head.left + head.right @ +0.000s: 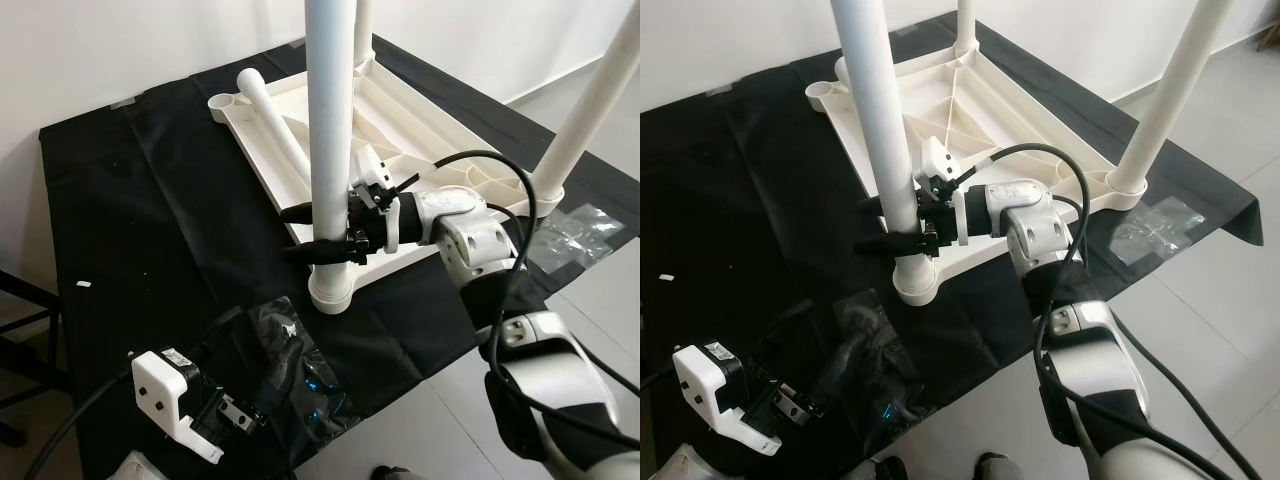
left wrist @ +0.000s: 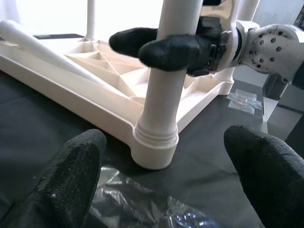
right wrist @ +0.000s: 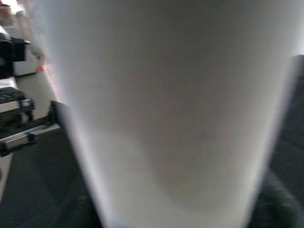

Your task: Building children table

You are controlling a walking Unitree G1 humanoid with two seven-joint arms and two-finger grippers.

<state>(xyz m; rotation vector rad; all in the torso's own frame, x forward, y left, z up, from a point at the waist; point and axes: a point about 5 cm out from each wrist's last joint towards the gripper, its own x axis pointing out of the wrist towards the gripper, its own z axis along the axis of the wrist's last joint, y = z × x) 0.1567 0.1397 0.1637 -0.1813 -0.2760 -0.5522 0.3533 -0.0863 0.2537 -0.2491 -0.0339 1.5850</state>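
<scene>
Left eye view: the right gripper [image 1: 312, 232] clamps the upright white table leg [image 1: 330, 130] just above its corner socket (near corner) of the upturned white tabletop [image 1: 420, 130] on black cloth [image 1: 130, 200] — the left gripper [image 2: 166, 180] hovers open nearby.

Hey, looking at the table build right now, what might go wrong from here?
The right claw grips the near leg just above its socket; a sideways pull might tilt it or shift the upturned tabletop. The loose leg lying in the tabletop could roll. The left claw hovers open over crinkled plastic, which could snag.
</scene>
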